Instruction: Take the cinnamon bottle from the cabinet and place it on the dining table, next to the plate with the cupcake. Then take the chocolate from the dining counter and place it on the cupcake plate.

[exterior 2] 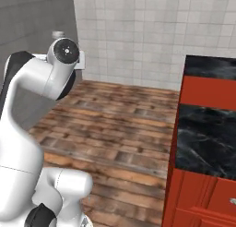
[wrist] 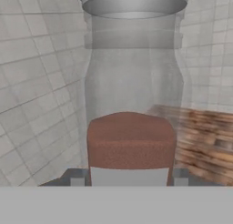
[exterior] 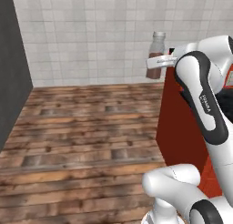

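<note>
You see a wooden plank floor (exterior: 82,136), brown and worn, meeting the tiled wall (exterior: 91,36), a red cabinet block with black marble top (exterior 2: 207,67) standing on it

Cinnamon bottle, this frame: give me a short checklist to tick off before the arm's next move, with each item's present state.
1. Cinnamon bottle held in gripper: ok, jaws closed on its lower half.
2. Bottle upright: ok, cap on top in the left base view.
3. Cap on: ok, grey cap seated.
4. Bottle out of the cabinet: ok, it hangs in open air before the tiled wall.
5. Cupcake plate located: cannot tell.
6. Free spot on the black marble top: cannot tell.
</note>
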### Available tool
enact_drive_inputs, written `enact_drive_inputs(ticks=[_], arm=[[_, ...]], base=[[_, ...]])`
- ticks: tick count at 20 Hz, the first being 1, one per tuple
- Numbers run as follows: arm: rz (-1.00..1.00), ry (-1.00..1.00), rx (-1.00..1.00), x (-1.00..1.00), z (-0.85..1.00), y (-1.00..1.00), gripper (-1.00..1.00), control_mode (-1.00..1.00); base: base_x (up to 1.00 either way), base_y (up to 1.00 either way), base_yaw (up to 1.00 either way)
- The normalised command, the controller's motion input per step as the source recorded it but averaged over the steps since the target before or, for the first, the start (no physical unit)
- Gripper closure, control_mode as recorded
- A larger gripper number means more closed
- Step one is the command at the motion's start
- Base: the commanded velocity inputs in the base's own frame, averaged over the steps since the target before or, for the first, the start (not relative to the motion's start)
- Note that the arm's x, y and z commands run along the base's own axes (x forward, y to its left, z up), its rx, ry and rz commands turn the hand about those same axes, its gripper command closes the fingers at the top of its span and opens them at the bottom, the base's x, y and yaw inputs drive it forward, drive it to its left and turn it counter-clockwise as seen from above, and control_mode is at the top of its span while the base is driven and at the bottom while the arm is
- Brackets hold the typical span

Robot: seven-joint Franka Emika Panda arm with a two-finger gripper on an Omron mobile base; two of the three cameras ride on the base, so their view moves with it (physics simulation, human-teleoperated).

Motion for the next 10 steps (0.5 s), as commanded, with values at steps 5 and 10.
enact_drive_inputs(ticks=[5,10], arm=[[0.00,0.00,0.00,0.00,0.00,0.00,1.00,1.00],[0.00,0.00,0.00,0.00,0.00,0.00,1.00,1.00]], base=[[0.82,0.40,-0.28],[0.84,0.41,-0.24]])
